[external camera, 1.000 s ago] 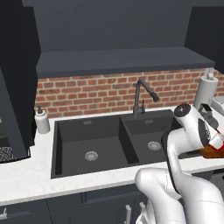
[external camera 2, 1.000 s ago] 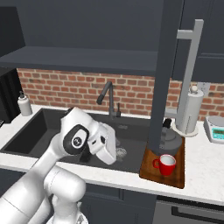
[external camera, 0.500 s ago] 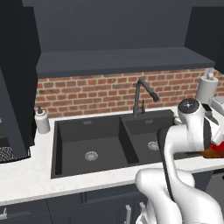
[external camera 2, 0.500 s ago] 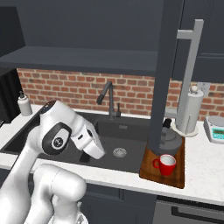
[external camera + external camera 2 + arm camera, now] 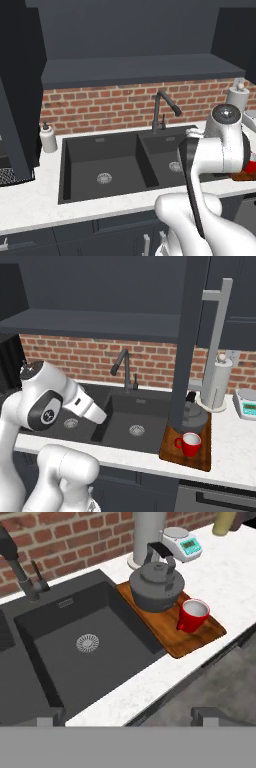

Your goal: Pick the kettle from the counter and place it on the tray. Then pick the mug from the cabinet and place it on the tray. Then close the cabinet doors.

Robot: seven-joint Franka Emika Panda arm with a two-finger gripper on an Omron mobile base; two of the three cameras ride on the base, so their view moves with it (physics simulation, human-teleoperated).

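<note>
Beside the sink (image 5: 90,647), kettle (image 5: 155,587) and mug (image 5: 194,615) crowd the tray (image 5: 200,634); tool (image 5: 125,714) spread.

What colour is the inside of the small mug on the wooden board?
White inside the small bright red cylindrical mug; the hand view shows it best.

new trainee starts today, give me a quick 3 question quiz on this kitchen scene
1. True or false: the small red mug stands on the brown wooden tray.
2. What sits beside the mug on the tray? A) squat dark grey kettle B) soap bottle C) white paper-towel roll
3. Fill in: the tall charcoal cabinet door with the silver bar handle is ____.

Key: 1 true; 2 A; 3 open
</note>
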